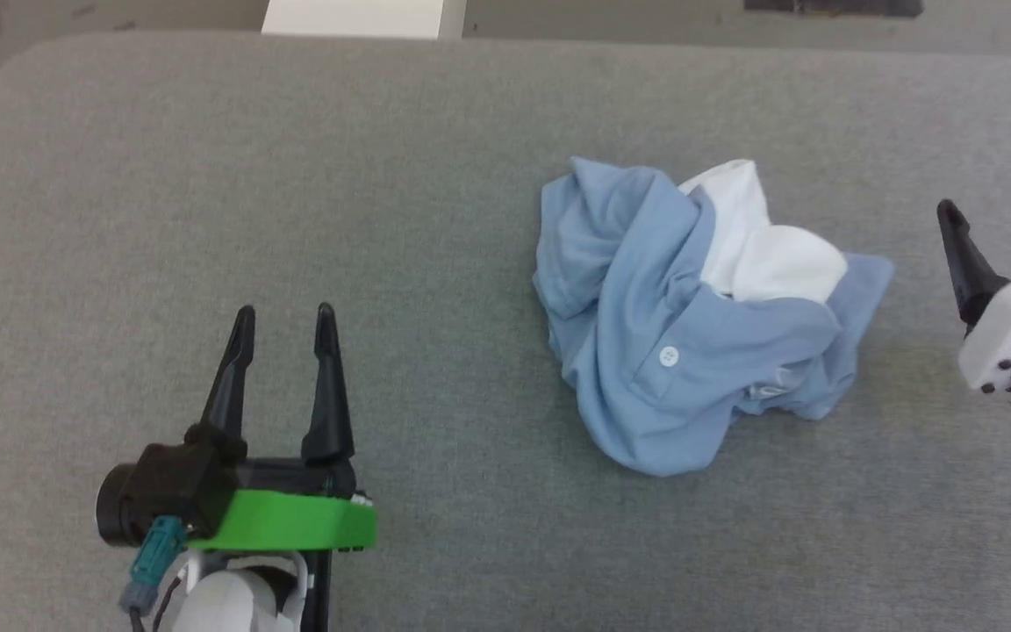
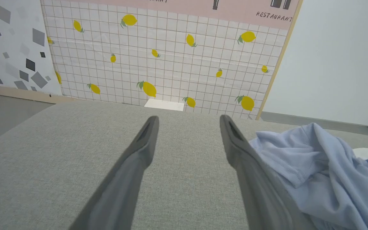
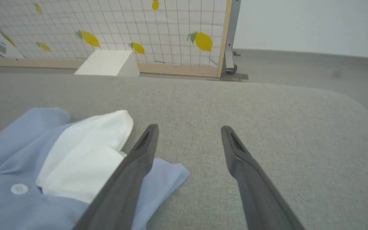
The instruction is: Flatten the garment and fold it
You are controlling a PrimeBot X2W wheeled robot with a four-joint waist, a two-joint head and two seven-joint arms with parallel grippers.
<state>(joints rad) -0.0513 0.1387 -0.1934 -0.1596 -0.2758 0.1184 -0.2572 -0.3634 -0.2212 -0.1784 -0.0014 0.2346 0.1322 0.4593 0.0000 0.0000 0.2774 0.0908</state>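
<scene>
Here's the shirt, light blue, lying in a crumpled heap on the grey table, right of centre in the head view; it's bunched and twisted, with no flat stretch anywhere. The white collar pokes up from the far side of the heap; one small white button faces up on a blue fold near the middle.

Left end effector sits at the lower left, well apart from the shirt, with bare table all round it; its two dark fingers are spread and there's nothing between them; a green band wraps its base. From the left wrist those fingers frame plain grey cloth; the shirt piles up off to the right, past the right-hand finger.

Right end effector comes in at the right edge, near the shirt's right-hand corner but not on it; its fingers are spread too, holding nothing. From the right wrist, one finger crosses in front of the blue corner and the collar; the other stands over bare table.

Beyond the table's far edge sits a small white box; behind it is a tiled panel dotted with lemons.
</scene>
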